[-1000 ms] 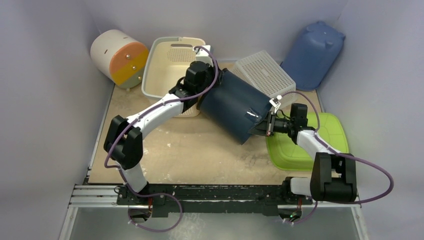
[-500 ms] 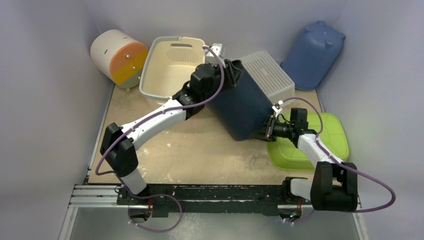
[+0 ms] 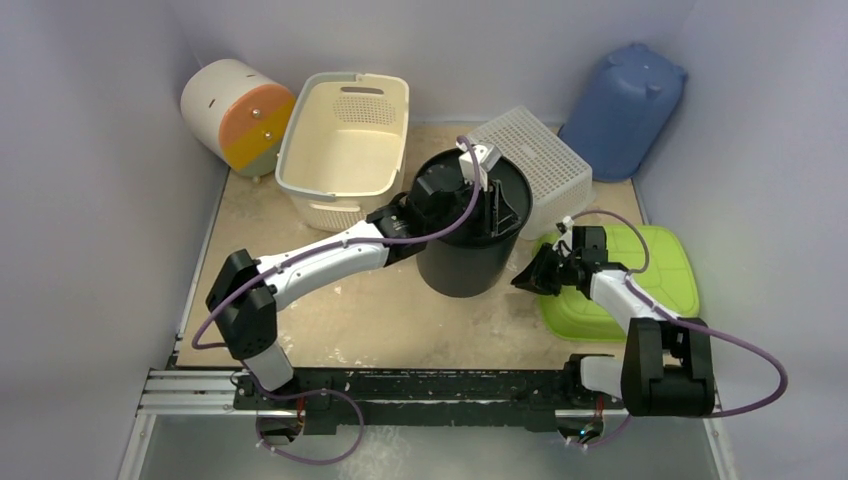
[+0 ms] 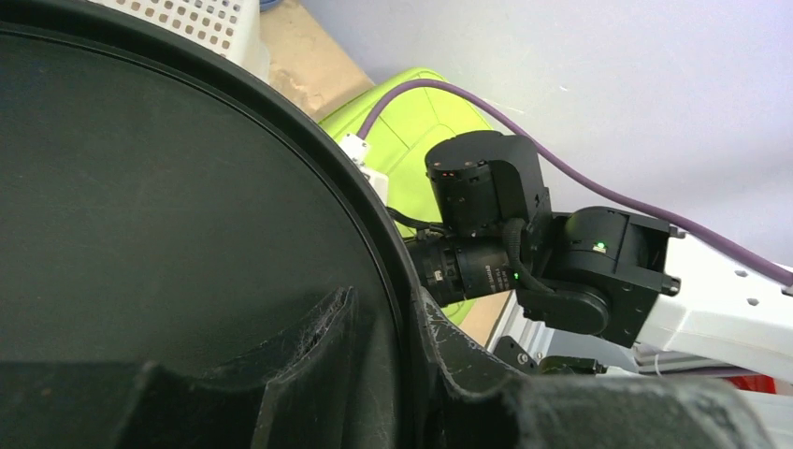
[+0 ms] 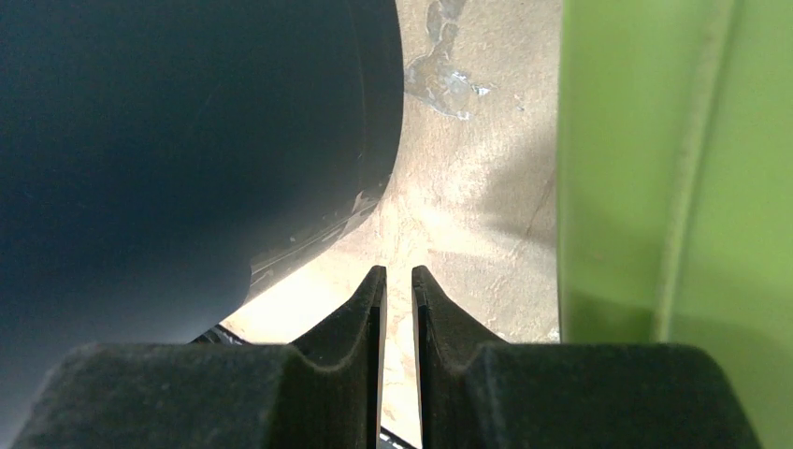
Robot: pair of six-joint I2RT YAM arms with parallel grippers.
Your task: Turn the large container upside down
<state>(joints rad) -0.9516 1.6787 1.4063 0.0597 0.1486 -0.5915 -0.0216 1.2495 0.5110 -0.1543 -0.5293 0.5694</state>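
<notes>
The large dark blue container (image 3: pixel 468 255) stands on end in the middle of the table, its round rimmed end facing up. My left gripper (image 3: pixel 497 205) is part open around its upper rim at the right side. In the left wrist view one finger lies inside the rim and one outside, around the dark container (image 4: pixel 140 187), with the gripper (image 4: pixel 383 299) part open around the rim. My right gripper (image 3: pixel 527 280) is shut and empty, low beside the container's right base. The right wrist view shows the gripper (image 5: pixel 397 273) over bare table, apart from the container (image 5: pixel 168 140).
A green tray (image 3: pixel 650 285) lies under my right arm, also in the right wrist view (image 5: pixel 683 187). A white perforated basket (image 3: pixel 545 160) touches the container's back right. A cream basket (image 3: pixel 345 140), a white and orange drum (image 3: pixel 238 115) and a blue tub (image 3: pixel 625 110) stand behind.
The container has swung from lying tilted on its side to standing on end, carried by my left gripper. My right gripper has come off its lower edge and drawn back slightly.
</notes>
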